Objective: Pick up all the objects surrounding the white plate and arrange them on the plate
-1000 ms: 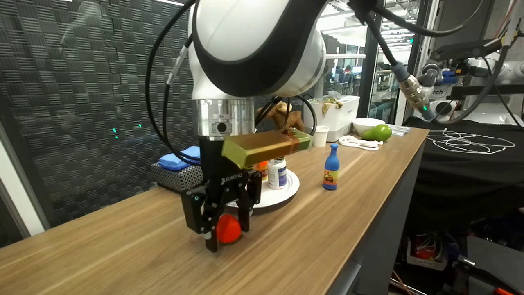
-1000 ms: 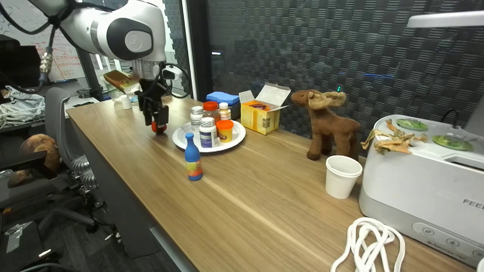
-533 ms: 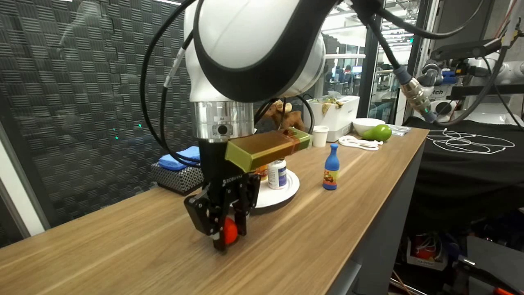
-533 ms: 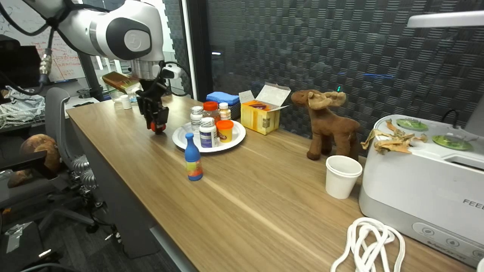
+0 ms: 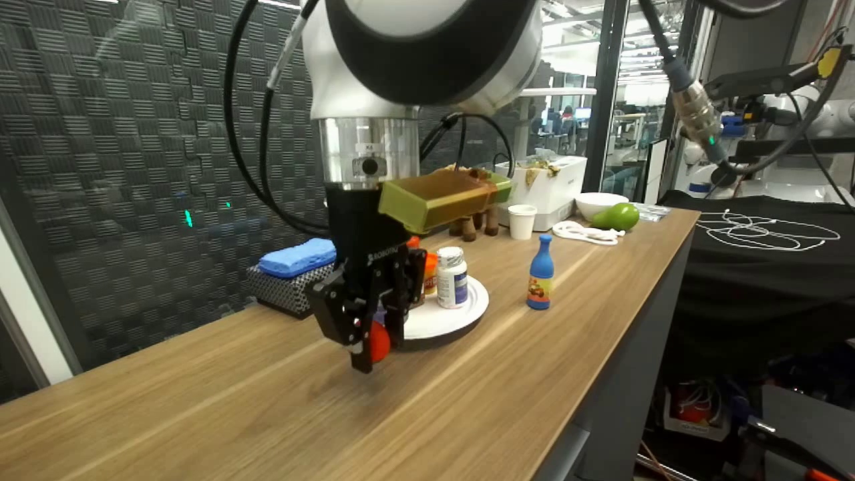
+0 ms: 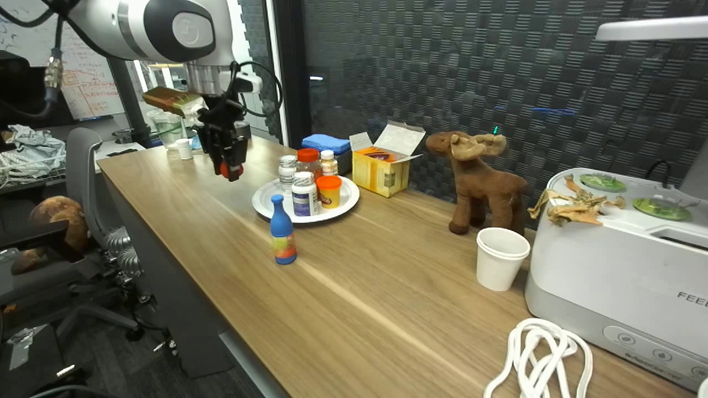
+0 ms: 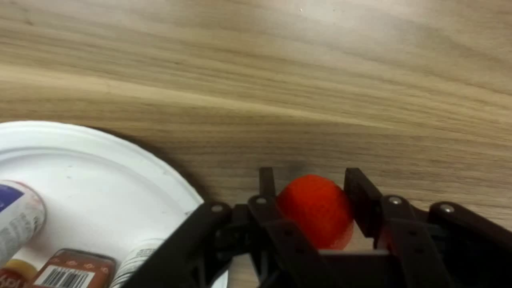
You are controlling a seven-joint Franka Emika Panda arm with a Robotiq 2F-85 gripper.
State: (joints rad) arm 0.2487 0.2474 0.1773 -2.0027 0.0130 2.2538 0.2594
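Round red ball (image 7: 316, 214) higher in gripper (image 7: 311, 182)

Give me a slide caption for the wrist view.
Red ball gripped between the fingers over a wood-grain tabletop, white plate at frame left.

ball (image 7: 316, 212): red | end effector (image 7: 311, 182): black | plate (image 7: 88, 192): white | bottle (image 6: 282, 229): blue, yellow-and-red label | tub (image 6: 328, 194): yellow, orange lid | tabletop (image 6: 359, 293): brown, streaked grain

Lab with whiteboard (image 6: 94, 83) and robot arm (image 6: 166, 30)
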